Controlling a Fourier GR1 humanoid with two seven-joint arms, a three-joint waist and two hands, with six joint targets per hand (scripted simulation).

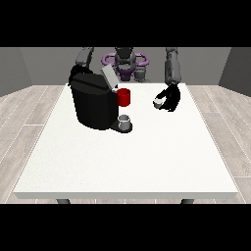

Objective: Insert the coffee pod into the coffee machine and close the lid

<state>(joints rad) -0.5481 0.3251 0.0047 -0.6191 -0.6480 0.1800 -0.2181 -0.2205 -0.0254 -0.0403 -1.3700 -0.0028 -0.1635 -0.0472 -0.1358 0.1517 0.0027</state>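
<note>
We found the coffee pod (157, 103) off the table, carried in the hand at the view's right (169, 98), whose black fingers were curled round it so that only its pale end showed toward the camera. It hung above the white table (122, 162), well apart from the coffee machine (93, 100) and at about the height of the machine's upper half. We judged that it was held this way because it was on its way to the machine's top, and a pod gripped from behind leaves its front free to enter.

The pod looked short and squat, and we could not settle its long axis. Its light face seemed turned toward the camera and a little toward the machine.

The machine stood toward the table's left side, dark and boxy, with its grey lid (109, 76) tilted up and back, so the opening was bare and ready. A red piece (124, 97) sat at its right flank, and a small grey cup (124, 120) stood on the base below the spout. Behind the machine we saw the other arm reaching down, but the hand at the view's left was hidden by the body, so we could not tell how its fingers lay.
</note>
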